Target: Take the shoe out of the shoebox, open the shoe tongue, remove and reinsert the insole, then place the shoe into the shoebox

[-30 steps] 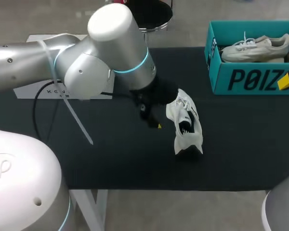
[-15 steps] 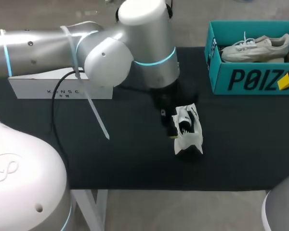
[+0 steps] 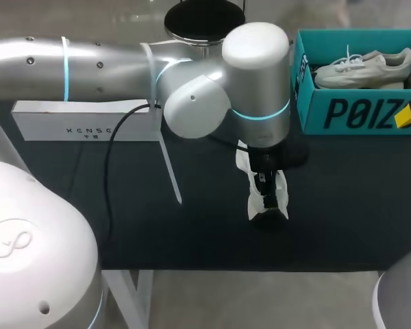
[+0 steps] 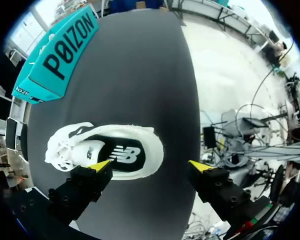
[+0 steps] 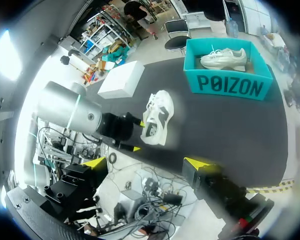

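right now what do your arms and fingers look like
My left arm is silver-white rounded tubing with glowing cyan rings, a black cable and a white strap. The left fingers and right fingers are black bolted blocks with yellow wedge tips.

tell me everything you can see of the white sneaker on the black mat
The white lace-up sneaker sits with its opening facing up on the black table mat, apart from the teal shoebox. White laces bunch at its front. Its opening gapes, showing a dark insole. The open left gripper hangs over it, one finger at the opening's edge, the other beside the shoe. Whether they touch it is unclear.
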Tool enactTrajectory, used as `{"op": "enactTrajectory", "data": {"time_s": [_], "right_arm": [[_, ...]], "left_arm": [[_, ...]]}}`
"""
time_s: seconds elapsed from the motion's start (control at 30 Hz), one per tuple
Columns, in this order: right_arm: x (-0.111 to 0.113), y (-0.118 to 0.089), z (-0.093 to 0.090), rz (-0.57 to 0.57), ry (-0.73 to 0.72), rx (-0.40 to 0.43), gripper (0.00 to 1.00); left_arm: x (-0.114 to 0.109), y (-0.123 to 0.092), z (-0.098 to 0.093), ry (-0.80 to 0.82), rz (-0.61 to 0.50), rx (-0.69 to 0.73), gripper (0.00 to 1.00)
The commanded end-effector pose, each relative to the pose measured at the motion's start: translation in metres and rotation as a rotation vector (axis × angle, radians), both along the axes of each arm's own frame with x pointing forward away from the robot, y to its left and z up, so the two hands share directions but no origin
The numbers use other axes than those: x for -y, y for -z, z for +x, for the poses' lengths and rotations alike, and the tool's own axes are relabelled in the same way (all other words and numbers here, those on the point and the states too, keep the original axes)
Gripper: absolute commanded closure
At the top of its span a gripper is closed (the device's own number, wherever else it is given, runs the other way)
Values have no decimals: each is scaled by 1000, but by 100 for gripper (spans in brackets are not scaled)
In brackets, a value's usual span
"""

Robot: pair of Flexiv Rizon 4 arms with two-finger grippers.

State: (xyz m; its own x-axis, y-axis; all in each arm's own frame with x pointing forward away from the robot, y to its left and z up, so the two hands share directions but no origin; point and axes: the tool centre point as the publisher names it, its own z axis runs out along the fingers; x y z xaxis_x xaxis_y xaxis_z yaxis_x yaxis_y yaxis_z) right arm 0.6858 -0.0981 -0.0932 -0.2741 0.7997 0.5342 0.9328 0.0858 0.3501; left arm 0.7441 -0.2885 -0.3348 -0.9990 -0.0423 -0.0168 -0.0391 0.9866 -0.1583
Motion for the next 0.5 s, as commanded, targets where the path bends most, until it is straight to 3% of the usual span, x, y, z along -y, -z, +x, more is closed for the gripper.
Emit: {"op": "enactTrajectory", "data": {"time_s": [0.03, 0.5], "right_arm": [[0, 0, 2, -2, -1, -4, 0], [0, 0, 2, -2, -1, -4, 0]], "left_arm": [[14, 8, -2, -6, 29, 7, 0], [7, 18, -9, -56, 63, 3, 0]]}}
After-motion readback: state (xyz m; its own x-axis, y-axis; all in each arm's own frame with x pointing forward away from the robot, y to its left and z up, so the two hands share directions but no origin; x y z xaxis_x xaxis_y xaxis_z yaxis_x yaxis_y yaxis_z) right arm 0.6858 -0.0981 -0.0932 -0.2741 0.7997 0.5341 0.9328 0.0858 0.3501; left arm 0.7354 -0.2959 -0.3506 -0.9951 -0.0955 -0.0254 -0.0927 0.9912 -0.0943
